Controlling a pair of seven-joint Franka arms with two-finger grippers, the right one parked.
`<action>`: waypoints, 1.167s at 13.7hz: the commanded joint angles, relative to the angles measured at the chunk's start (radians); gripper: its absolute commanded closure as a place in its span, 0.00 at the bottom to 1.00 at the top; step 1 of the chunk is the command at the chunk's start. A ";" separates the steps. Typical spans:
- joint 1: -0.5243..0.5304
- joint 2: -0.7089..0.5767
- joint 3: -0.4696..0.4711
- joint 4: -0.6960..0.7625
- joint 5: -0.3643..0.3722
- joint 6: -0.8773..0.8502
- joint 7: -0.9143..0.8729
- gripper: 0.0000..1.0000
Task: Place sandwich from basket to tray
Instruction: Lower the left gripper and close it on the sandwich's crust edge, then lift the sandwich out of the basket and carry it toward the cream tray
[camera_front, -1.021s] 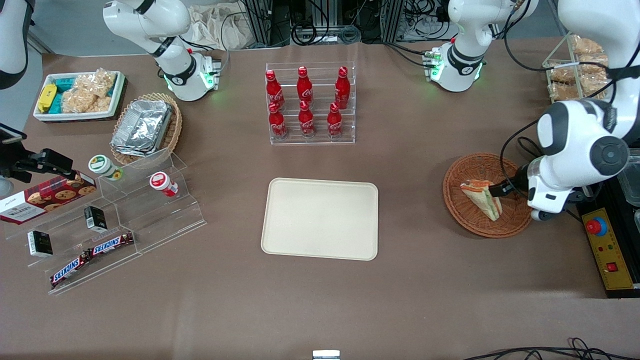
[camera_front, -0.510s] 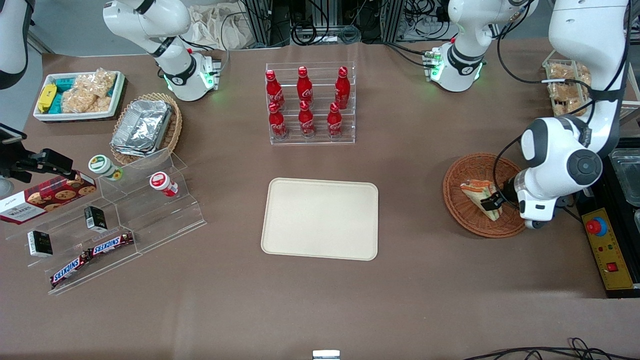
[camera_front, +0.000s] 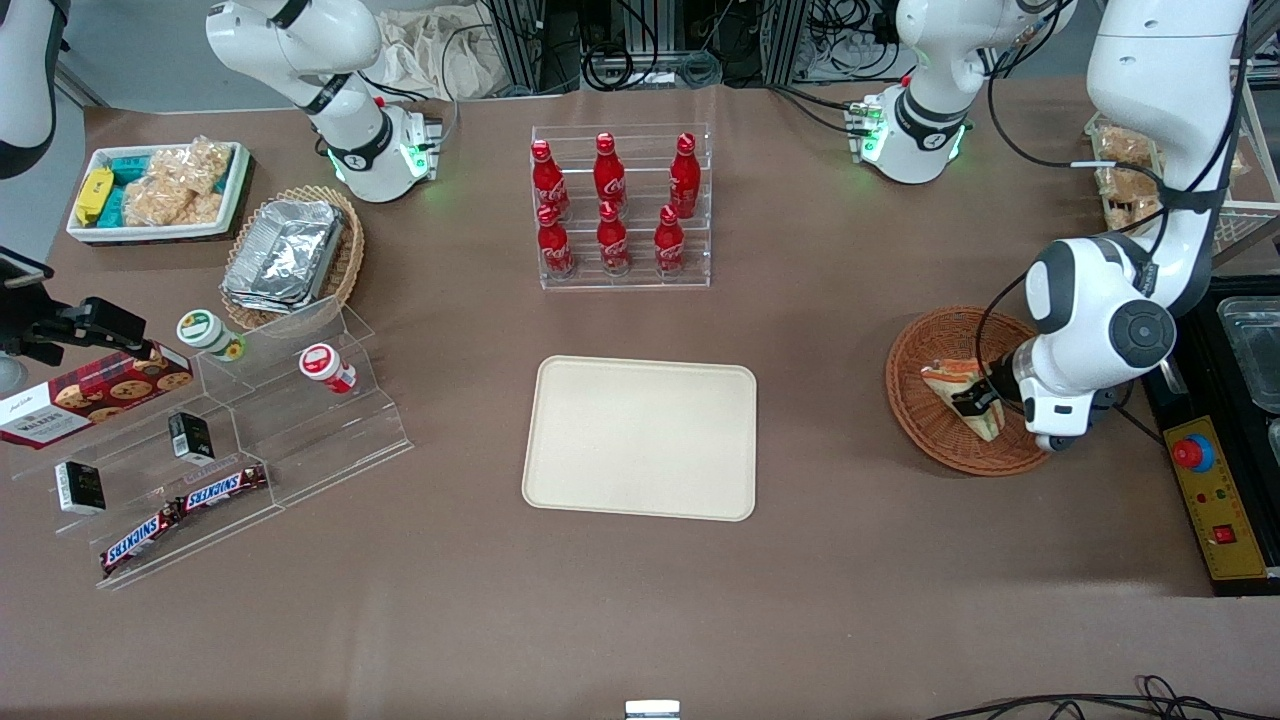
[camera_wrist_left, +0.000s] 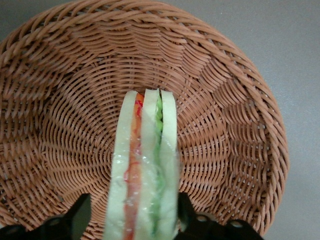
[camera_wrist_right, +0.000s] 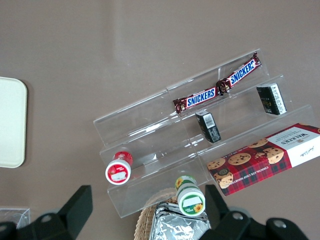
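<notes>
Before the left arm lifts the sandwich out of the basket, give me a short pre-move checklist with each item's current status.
1. Gripper at the sandwich: ok, it is low in the basket with one finger on each flat bread face.
2. Fingers closed firmly on the bread: not ok, they look open, with a gap showing at the finger by the orange layer.
3. Sandwich upright on edge, layers together: ok.
4. Sandwich still inside the basket: ok, as the front view also shows.
5. Tray ready to receive: ok, nothing lies on it.
6. Path from basket to tray: ok, only bare table lies between them.
</notes>
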 joint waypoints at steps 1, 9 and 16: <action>0.002 -0.023 -0.014 0.012 0.004 -0.038 -0.024 0.76; -0.004 -0.122 -0.083 0.399 -0.025 -0.565 -0.009 0.99; -0.005 -0.090 -0.307 0.623 -0.036 -0.701 0.030 0.96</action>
